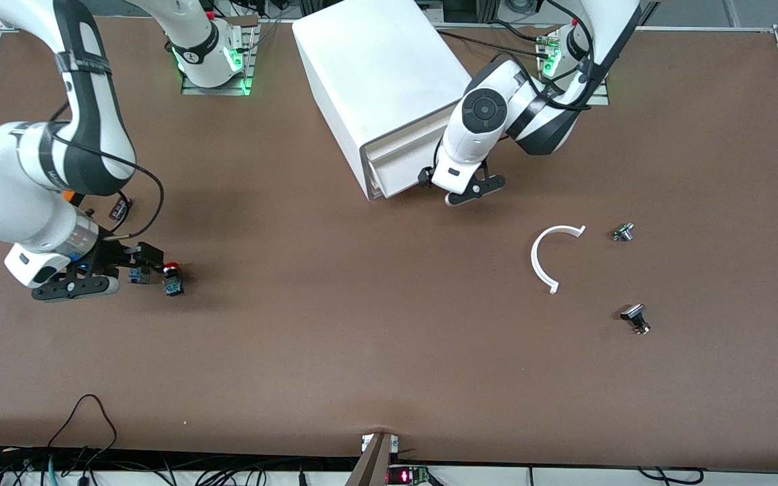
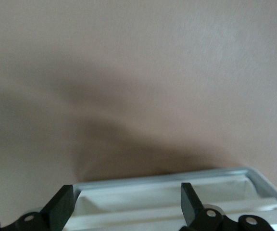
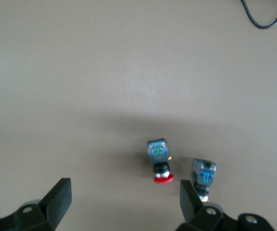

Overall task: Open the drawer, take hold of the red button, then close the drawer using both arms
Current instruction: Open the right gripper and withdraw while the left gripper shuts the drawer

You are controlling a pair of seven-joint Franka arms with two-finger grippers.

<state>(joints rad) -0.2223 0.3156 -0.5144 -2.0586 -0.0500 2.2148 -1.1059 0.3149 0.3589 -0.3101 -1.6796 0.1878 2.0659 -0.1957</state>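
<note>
Lower left of front view: red-capped button w/ blue block base [image 1: 173, 279] on table | right gripper [image 1: 134, 264] open high above it | left gripper [image 1: 460, 187] open at flat white plastic drawer [image 1: 399, 158], upper centre.

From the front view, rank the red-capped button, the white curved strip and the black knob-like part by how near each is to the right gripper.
Measured from the right gripper, open at the right arm's end of the table:
1. Red-capped button, on the table well below its fingertips.
2. White curved strip, toward the left arm's end.
3. Black knob-like part, past the strip, nearer the front camera.
</note>
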